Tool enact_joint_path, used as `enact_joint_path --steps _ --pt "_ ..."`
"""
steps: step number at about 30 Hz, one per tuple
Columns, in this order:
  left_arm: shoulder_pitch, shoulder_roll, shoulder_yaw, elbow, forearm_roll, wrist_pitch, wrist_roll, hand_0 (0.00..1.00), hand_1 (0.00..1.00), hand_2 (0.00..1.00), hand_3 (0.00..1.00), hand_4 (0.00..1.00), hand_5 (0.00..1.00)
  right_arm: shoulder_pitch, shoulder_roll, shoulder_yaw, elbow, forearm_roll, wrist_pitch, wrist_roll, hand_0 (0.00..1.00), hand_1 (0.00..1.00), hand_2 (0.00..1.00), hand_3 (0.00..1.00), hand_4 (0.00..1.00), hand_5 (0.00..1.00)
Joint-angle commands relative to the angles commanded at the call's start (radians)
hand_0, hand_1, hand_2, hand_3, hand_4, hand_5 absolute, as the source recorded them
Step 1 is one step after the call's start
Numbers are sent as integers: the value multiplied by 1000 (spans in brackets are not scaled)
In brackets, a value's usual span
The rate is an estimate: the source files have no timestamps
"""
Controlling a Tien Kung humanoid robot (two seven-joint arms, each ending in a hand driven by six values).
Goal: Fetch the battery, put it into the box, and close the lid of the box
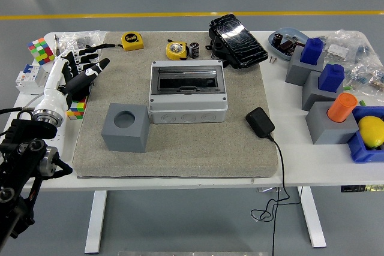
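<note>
The battery, a small dark cylinder, stands on the grey mat behind the box, next to a yellow tape measure. The grey box sits at the mat's middle, and its dark tinted lid lies flat on it. My left hand rests at the mat's left edge, far left of the box. Its black fingers are spread and hold nothing. The right arm is out of view.
A grey cube with a round hole stands front left of the box. A black adapter with its cable lies to the box's right, and a black pouch behind it. Grey blocks and a blue bin crowd the right side.
</note>
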Motion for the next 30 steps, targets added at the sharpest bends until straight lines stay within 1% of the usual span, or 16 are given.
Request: enact_joint_path --steps 6,12,30 --pt "3 -2 -26 0 2 4 -2 544 639 713 680 996 357 1 -2 5 2 -4 0 0 546 601 593 547 928 487" --pt "0 -1 -37 0 3 5 -2 539 638 713 676 995 356 1 -4 4 1 -3 0 0 546 600 593 546 928 489" --pt "-4 -5 -33 -1 1 5 -3 535 633 710 658 992 356 6 -7 9 3 -6 1 0 546 601 594 548 929 491"
